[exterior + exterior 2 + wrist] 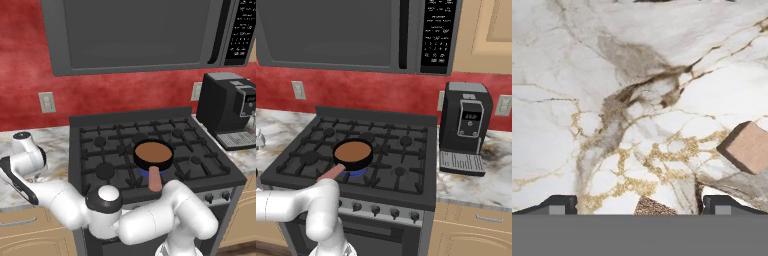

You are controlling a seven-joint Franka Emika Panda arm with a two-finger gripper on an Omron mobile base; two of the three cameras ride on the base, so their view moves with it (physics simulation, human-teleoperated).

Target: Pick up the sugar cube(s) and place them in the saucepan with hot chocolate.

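Observation:
The saucepan (153, 154) with brown hot chocolate sits on the stove's front centre burner, its pinkish handle (155, 179) pointing toward me; it also shows in the right base view (353, 152). My arm reaches left over the marble counter (55, 145). In the hand view my gripper (642, 205) is open, with fingertips (559, 204) wide apart just above the marble. A speckled brownish sugar cube (654, 206) lies between them at the bottom edge, partly cut off. A second, pale tan sugar cube (749, 146) lies to the right, outside the fingers.
A black stove (115, 150) stands right of the counter section under my hand. A black coffee machine (230, 107) stands on the counter right of the stove. A microwave (145, 30) hangs above, and a wall outlet (47, 102) sits on the red backsplash.

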